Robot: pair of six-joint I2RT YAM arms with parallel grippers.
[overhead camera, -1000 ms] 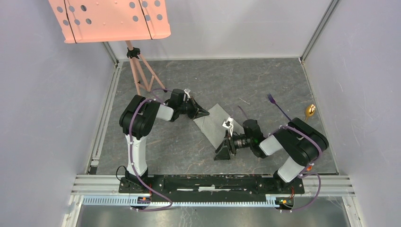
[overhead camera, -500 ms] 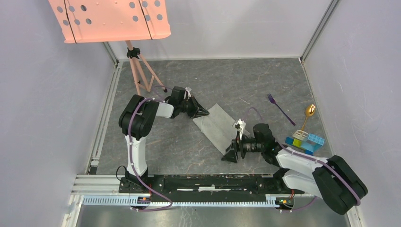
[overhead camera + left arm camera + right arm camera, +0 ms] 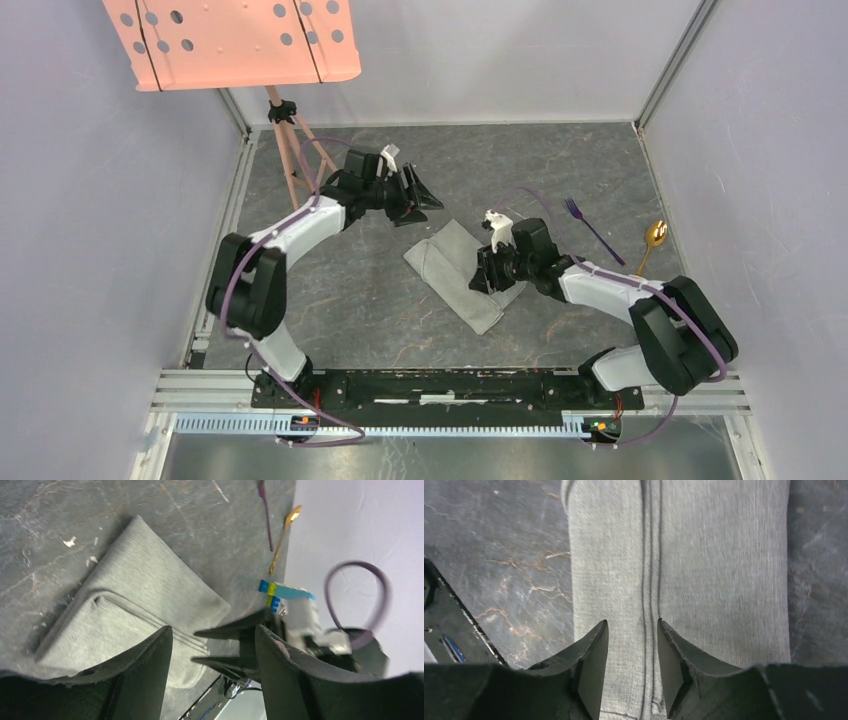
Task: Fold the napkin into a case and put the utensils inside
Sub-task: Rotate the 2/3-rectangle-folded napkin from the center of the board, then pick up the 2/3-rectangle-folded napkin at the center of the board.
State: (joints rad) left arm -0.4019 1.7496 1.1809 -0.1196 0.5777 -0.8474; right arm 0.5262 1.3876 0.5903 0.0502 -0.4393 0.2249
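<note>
Found the napkin (image 3: 445, 268) folded to a narrow diagonal strip at mid-worktop (image 3: 350, 290), flat, folded edges meeting in a seam lengthwise down the middle in the left wrist view. Read that as the case more or less formed.

Noted left end effector (image 3: 428, 200) spread wide, nothing between the fingers (image 3: 145, 670), hanging off the strip's far end, clear of the cloth.

Noted right end effector (image 3: 483, 275) low over the strip's middle, fingers (image 3: 591, 665) partly apart and straddling the fold seam (image 3: 651, 555), bare cloth in the gap. Couldn't confirm tip contact with the cloth from the wrist view; probably hovering or just brushing.

Saw fork (image 3: 585, 222) and spoon (image 3: 652, 240) flat on the worktop, near each other, well apart from the napkin on the right side, not yet in the case. Spotted toy blocks (image 3: 285, 591) near the spoon, left wrist view only.

Handling call: judged cloth soft, limp, light; expected sag and unfolding under a single-layer lift. Recommended a top-layer pinch at the open edge to raise a mouth, with the other end effector pressing the strip down. Judged utensils light, thin, stiff, slick, lying low; recommended a shallow pinch across mid-handle, slow approach.
</note>
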